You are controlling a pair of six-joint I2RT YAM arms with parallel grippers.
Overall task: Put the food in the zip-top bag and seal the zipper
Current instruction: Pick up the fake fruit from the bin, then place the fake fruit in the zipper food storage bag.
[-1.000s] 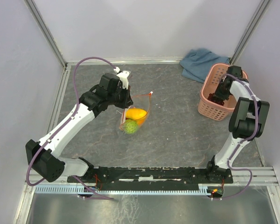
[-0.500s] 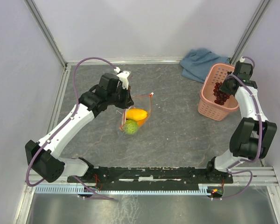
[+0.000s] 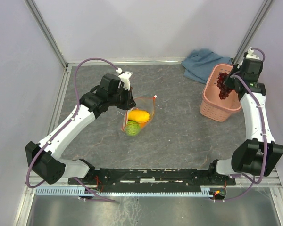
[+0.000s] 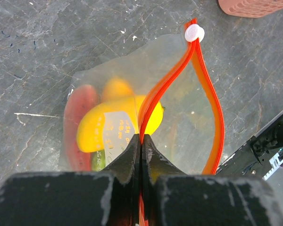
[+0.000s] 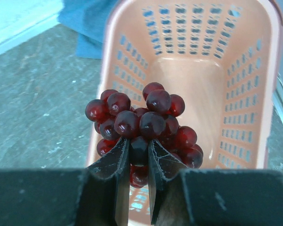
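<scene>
- Over the pink plastic lattice basket [image 5: 254, 94], the right pincer [image 5: 137, 146] is clamping the dark purple grapes [image 5: 153, 122] between its tips.
- The left pincer [image 4: 141, 139] is pinching tight on the red-orange zipper strip [image 4: 166, 89] of the clear plastic bag [image 4: 118, 61].

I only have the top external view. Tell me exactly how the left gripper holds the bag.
Observer: The left gripper is shut on one side of the zipper. The other side bows away, so the zip-top bag stands open at the mouth.
Operator: List what is inside it.
Observer: Through the plastic I see a watermelon wedge, a yellow fruit and an orange fruit.
Operator: Now check the right gripper.
Observer: The right gripper is shut on the grapes, low in the bunch, over the pink basket. The visible part of the basket's floor is bare.
</scene>
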